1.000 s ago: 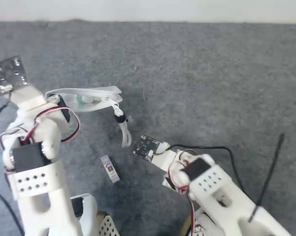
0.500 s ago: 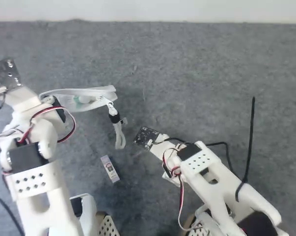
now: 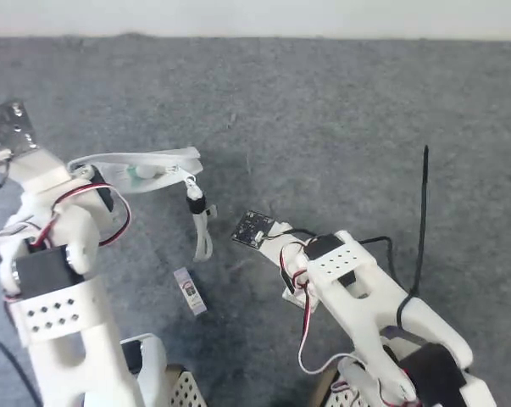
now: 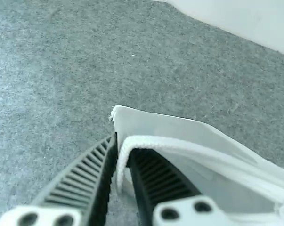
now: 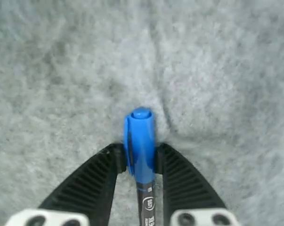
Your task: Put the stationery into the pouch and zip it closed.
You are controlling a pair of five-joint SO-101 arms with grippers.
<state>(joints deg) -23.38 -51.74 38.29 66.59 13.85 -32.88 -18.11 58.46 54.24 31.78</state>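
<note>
Pouch (image 4: 179,136) clamped in left gripper (image 4: 122,147); right gripper (image 5: 139,150) pinches blue-capped, white-printed pen (image 5: 141,132).

White pouch (image 4: 174,129), blue pen (image 5: 140,139) (grey mat (image 3: 340,110)).

1. From high up behind both arms, looking steeply down across the table (image 3: 348,110); farthest off.
2. From the left wrist, looking along the left claw (image 4: 119,146), very close to the pouch (image 4: 179,136) edge pinched there.
3. From the right wrist, facing down past the right claw (image 5: 139,148), close on the gripped pen (image 5: 139,127).
4. Shared by high and left wrist views: pouch and table.
</note>
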